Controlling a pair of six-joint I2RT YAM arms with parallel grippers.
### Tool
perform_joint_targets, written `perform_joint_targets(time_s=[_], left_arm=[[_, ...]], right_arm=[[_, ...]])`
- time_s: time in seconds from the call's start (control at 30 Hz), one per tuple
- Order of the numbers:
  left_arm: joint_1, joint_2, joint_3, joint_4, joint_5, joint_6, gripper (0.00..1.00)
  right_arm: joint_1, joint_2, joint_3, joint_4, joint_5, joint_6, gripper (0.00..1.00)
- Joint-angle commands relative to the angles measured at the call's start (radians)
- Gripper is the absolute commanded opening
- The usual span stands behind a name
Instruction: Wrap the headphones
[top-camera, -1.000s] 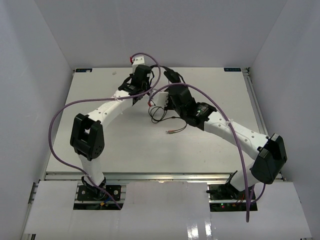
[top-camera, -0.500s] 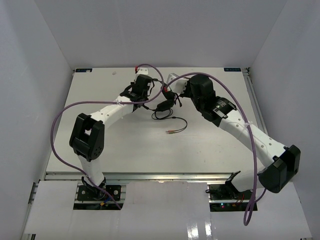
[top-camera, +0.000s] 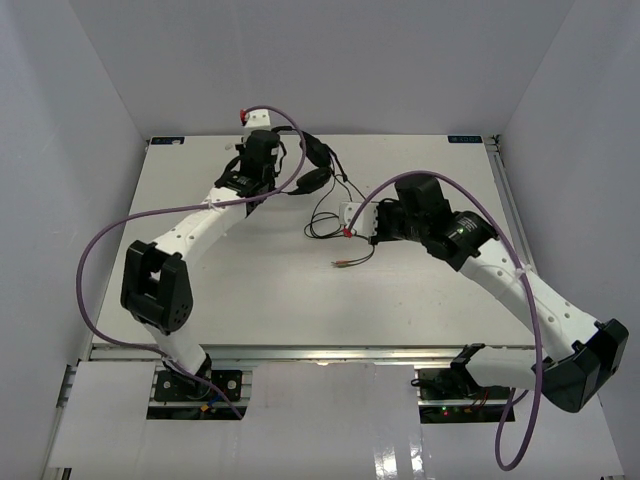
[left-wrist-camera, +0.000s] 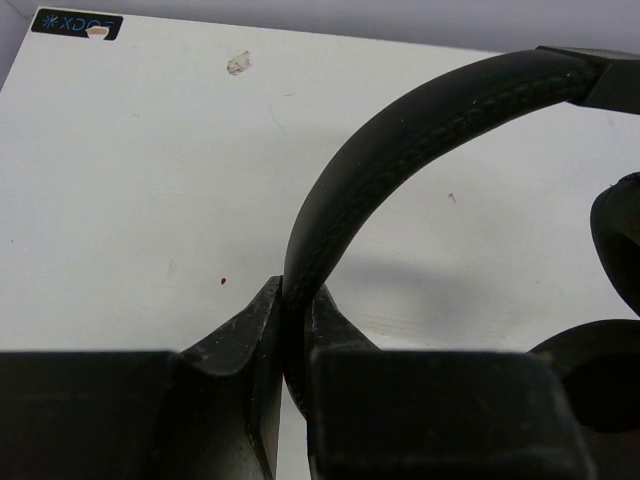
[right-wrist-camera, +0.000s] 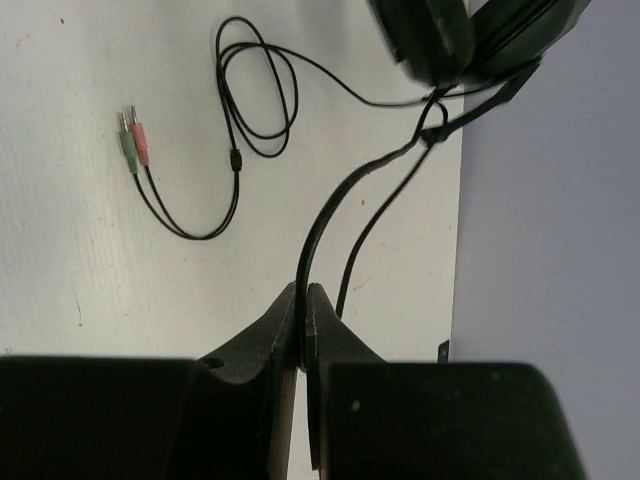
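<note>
The headphones (top-camera: 312, 178) are toward the table's (top-camera: 260, 290) far edge, a little left of its middle. Their headband (left-wrist-camera: 400, 130) arches up out of the left gripper (left-wrist-camera: 290, 315), whose fingers (left-wrist-camera: 245, 335) are drawn in narrow, one on each side of the padded, stitched band. The earcups (right-wrist-camera: 430, 30) are at the band's other end, on the side nearer the table's middle. We cannot tell whether they rest on the table or hang just above it.

From the earcups the thin black cable (right-wrist-camera: 325, 210) runs toward the table's middle. The right gripper (right-wrist-camera: 302, 305) pinches it there, its fingers (right-wrist-camera: 265, 335) almost together with only the cable between them. A second strand passes just beside the held one. More of the cable lies flat on the table in a loose loop (right-wrist-camera: 255, 95). It ends in two plugs (right-wrist-camera: 132, 148), one pink and one green, side by side near the table's middle, on the near side of the right gripper.

A small label (left-wrist-camera: 75, 22) marks the table's far left corner. A purple cable (top-camera: 110, 240) swings out past the table's left edge.
</note>
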Motion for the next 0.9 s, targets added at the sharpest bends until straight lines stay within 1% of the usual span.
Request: perform_joint_targets(time_s=[0.0, 0.03, 0.1, 0.13, 0.17, 0.23, 0.27, 0.33, 0.43, 0.47, 0.53, 0.67, 0.77, 0.87], left_arm=[[0.07, -0.182, 0.081, -0.004, 0.105, -0.174, 0.0], [0.079, -0.198, 0.081, -0.006, 0.126, -0.183, 0.0], [0.086, -0.239, 0.072, -0.006, 0.173, -0.167, 0.0], [0.088, -0.26, 0.066, -0.006, 0.196, -0.158, 0.0], [0.089, -0.278, 0.044, -0.002, 0.214, -0.146, 0.0], [0.09, -0.32, -0.006, 0.01, 0.226, -0.113, 0.0], [0.091, -0.34, -0.033, 0.023, 0.216, -0.106, 0.0], [0.093, -0.386, -0.073, 0.066, 0.179, -0.093, 0.0], [0.095, -0.42, -0.119, 0.13, 0.108, -0.11, 0.0], [0.099, -0.436, -0.121, 0.142, 0.091, -0.122, 0.0], [0.112, -0.446, -0.103, 0.155, 0.124, -0.175, 0.0], [0.13, -0.427, -0.024, 0.079, 0.255, -0.306, 0.0], [0.14, -0.443, 0.019, 0.043, 0.365, -0.375, 0.0], [0.155, -0.465, 0.053, 0.011, 0.446, -0.439, 0.0]], right_arm=[[-0.049, -0.064, -0.072, 0.115, 0.124, 0.015, 0.08], [-0.063, -0.072, -0.087, 0.172, 0.18, 0.021, 0.08], [-0.114, -0.09, -0.092, 0.271, 0.244, 0.038, 0.08], [-0.141, -0.098, -0.093, 0.316, 0.269, 0.049, 0.08], [-0.16, -0.107, -0.083, 0.326, 0.254, 0.069, 0.08], [-0.187, -0.122, -0.059, 0.324, 0.201, 0.1, 0.08], [-0.189, -0.126, -0.047, 0.298, 0.152, 0.102, 0.08], [-0.192, -0.126, -0.007, 0.202, 0.007, 0.099, 0.08], [-0.192, -0.12, 0.023, 0.139, -0.13, 0.095, 0.08], [-0.19, -0.118, 0.033, 0.135, -0.139, 0.102, 0.08], [-0.195, -0.112, 0.034, 0.144, -0.155, 0.13, 0.08], [-0.216, -0.11, -0.026, 0.207, -0.187, 0.184, 0.08], [-0.262, -0.105, -0.085, 0.236, -0.276, 0.21, 0.08], [-0.297, -0.093, -0.149, 0.271, -0.402, 0.253, 0.08]])
